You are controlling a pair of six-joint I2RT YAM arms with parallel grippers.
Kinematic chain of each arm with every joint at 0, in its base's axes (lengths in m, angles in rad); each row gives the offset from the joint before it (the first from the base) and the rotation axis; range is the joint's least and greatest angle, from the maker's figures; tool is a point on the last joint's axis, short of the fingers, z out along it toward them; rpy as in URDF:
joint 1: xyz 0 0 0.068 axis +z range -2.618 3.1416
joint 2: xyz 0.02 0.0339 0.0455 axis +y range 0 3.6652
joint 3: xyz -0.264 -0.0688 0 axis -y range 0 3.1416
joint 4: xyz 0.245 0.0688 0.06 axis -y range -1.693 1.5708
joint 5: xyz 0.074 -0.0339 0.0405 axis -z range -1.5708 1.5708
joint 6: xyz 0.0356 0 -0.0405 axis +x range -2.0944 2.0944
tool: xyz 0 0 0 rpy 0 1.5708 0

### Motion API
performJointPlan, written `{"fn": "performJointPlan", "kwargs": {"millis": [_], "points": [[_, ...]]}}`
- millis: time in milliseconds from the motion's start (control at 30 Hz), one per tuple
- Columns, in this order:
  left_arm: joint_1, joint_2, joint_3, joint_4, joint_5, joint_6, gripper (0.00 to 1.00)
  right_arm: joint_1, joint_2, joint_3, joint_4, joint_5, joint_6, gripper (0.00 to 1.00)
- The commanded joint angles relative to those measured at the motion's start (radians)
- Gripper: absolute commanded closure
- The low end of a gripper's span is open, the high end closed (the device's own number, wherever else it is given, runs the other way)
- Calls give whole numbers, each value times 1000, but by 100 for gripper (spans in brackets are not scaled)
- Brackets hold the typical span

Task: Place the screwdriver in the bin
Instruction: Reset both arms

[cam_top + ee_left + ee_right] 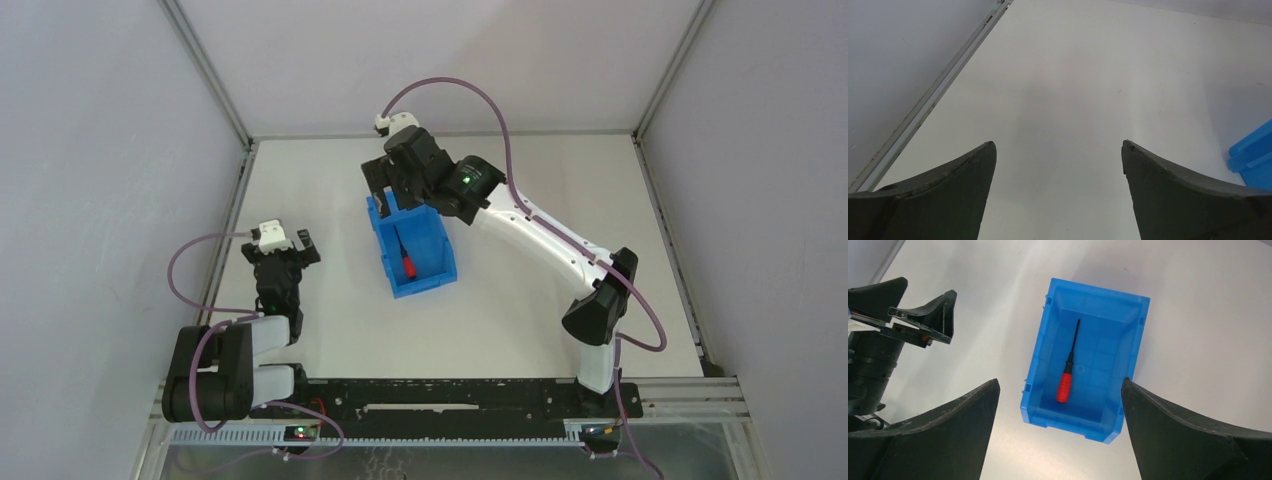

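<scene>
The blue bin stands in the middle of the table; it also shows in the right wrist view. The screwdriver, with red handle and thin black shaft, lies flat on the bin's floor, clear in the right wrist view. My right gripper hangs above the bin's far end, open and empty. My left gripper is open and empty, left of the bin, over bare table. A corner of the bin shows at the right edge of the left wrist view.
The white table is fenced by a metal frame rail and grey side walls. The left gripper's fingers show at the left of the right wrist view. A black rail runs along the near edge.
</scene>
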Motion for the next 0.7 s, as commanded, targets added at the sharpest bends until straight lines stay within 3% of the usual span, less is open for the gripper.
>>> {"fn": "performJointPlan", "kwargs": {"millis": [0,367,667], "points": [[5,-2,38,34,-12,20,0,-20,-46,22,-25,12,-31,0],[5,-2,39,34,-13,20,0,-237,-184,-148,6,-25,-67,0],[5,-2,38,34,-12,20,0,-570,-391,-379,93,-198,-91,0]]}}
